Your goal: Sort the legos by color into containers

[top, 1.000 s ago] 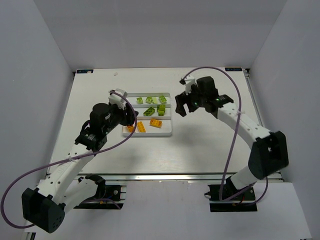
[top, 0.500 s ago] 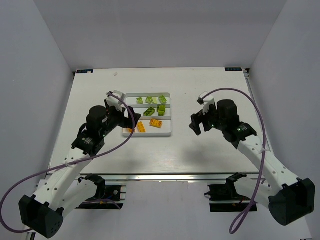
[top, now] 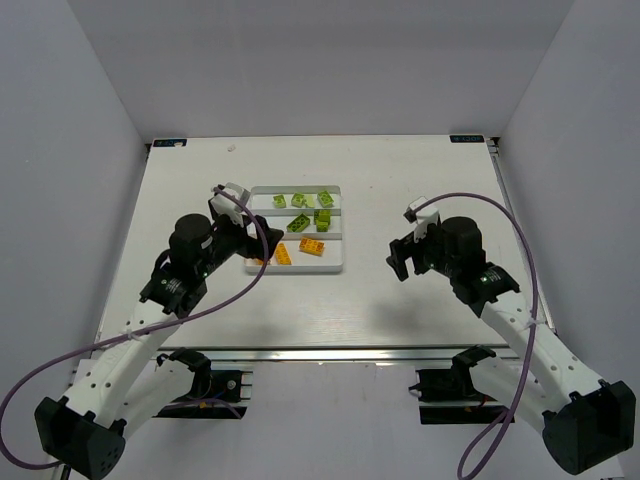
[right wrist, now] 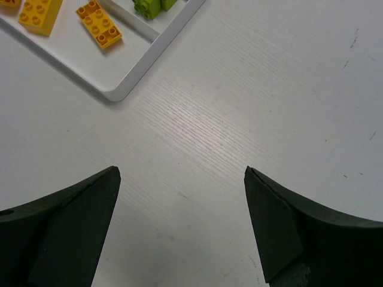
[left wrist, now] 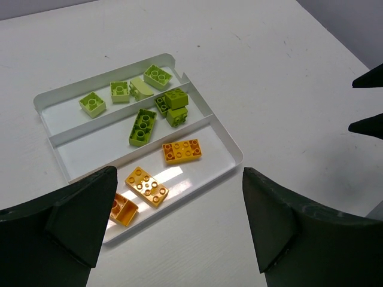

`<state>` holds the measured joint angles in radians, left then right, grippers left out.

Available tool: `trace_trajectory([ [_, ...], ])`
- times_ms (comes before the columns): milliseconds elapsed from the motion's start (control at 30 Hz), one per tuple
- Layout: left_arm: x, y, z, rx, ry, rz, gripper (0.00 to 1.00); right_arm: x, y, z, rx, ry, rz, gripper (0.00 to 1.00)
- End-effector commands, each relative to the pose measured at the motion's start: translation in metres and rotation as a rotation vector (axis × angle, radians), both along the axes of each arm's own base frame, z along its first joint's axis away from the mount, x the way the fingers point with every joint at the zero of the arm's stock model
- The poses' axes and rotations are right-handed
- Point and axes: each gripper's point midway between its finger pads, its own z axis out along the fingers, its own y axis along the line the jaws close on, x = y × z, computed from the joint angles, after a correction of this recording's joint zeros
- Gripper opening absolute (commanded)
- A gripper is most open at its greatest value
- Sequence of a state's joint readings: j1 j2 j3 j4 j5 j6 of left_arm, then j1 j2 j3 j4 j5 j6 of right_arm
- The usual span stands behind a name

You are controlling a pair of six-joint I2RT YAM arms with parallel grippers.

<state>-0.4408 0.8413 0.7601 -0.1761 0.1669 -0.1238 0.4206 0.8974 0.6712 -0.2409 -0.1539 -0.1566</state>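
White bench (top: 200, 170) fills the overhead view, boxed in by pale grey walls, with both arm bases along the bottom edge. Just above the centre of that frame lies the white tray (top: 341, 230), its three long compartments running left to right.

Through the left wrist camera I count four green bricks (left wrist: 120, 91) spread along the top compartment (left wrist: 63, 113), one of them paler with a curved face. The middle compartment (left wrist: 102, 146) holds a long green brick (left wrist: 142, 127) lying flat and a tight green cluster (left wrist: 173, 106) toward its right end; I cannot tell how many pieces make up that cluster. Three orange bricks (left wrist: 182, 150) sit in the bottom compartment (left wrist: 212, 146), the leftmost partly hidden behind one of my dark fingers (left wrist: 78, 221). I see no brick lying on the bench outside the tray.

My left arm (top: 190, 250) reaches in from the lower left of the overhead frame, and its jaws hang over the tray's lower left corner. They are spread wide and have hold of nothing.

My right arm (top: 460, 245) comes in from the lower right. Its jaws hover over bare bench to the right of the tray, apart from it. In the right wrist view the two fingers (right wrist: 54, 239) stand far apart with only wood-grained bench between them, and the tray's corner shows in the upper left of that frame.
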Motion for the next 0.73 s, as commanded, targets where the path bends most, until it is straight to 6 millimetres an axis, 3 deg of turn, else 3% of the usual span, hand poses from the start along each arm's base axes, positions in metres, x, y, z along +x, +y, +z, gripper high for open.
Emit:
trace_trajectory([
  [0,-0.008,0.0,0.014,-0.018,-0.05,-0.023,0.95,0.011,-0.006,0.02,0.031,-0.089,-0.047,0.89],
  [700,-0.018,-0.004,0.023,-0.026,-0.109,-0.075,0.96,0.024,-0.028,0.02,0.031,-0.083,-0.157,0.89],
])
